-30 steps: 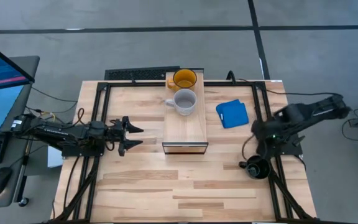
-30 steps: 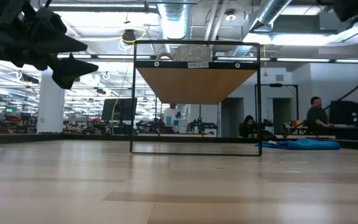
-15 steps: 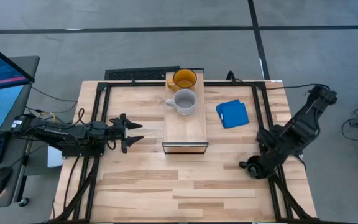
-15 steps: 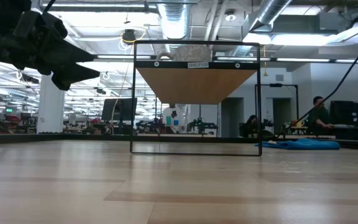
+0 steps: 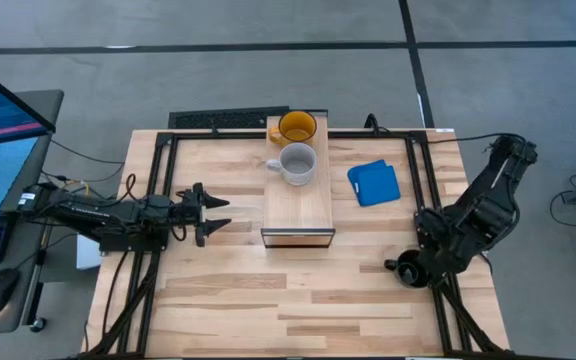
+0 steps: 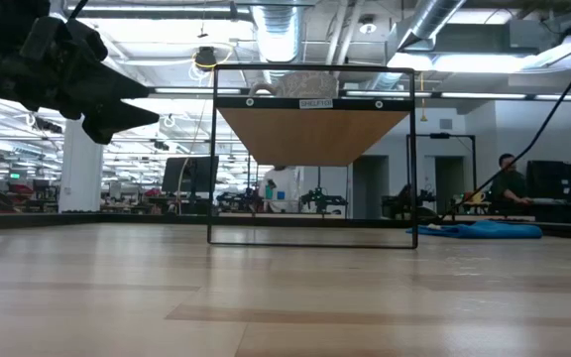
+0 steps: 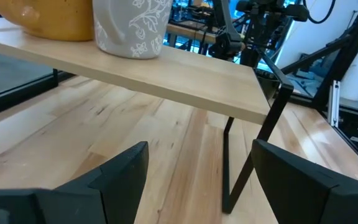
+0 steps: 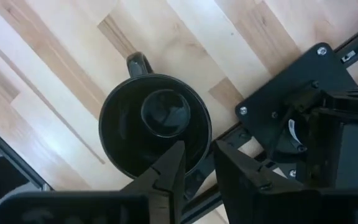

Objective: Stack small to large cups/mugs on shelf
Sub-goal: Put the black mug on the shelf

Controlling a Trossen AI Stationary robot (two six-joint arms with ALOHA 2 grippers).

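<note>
The yellow mug (image 5: 297,127) and the grey mug (image 5: 296,163) stand on the far half of the shelf (image 5: 298,208), mouths up. The left wrist view shows both the yellow mug (image 7: 48,18) and the grey mug (image 7: 132,28) on the shelf's plank (image 7: 185,81). The black mug (image 5: 411,270) is near the table's right edge, and my right gripper (image 8: 197,158) is part open above it. My left gripper (image 5: 223,213) hovers open to the left of the shelf, pointing level at it, with nothing between its fingers. My right gripper comes from above, pointing down, and is above the black mug's rim (image 8: 199,144) on the side away from the handle (image 8: 137,64). Both fingers are above the mug, with nothing between them. The mug is upright, mouth up, and rests on the table.
A flat blue object (image 5: 373,183) lies right of the shelf. Black frame rails (image 5: 426,190) run along the table's left and right sides, and the right arm's base plate (image 8: 291,87) is beside the black mug. Bare tabletop (image 5: 298,300) stretches in front of the shelf.
My right arm has swung about above the black mug and its wrist has rolled, while the gripper stays over the mug. The mug is in the same spot. My left gripper has turned a little on the spot.
</note>
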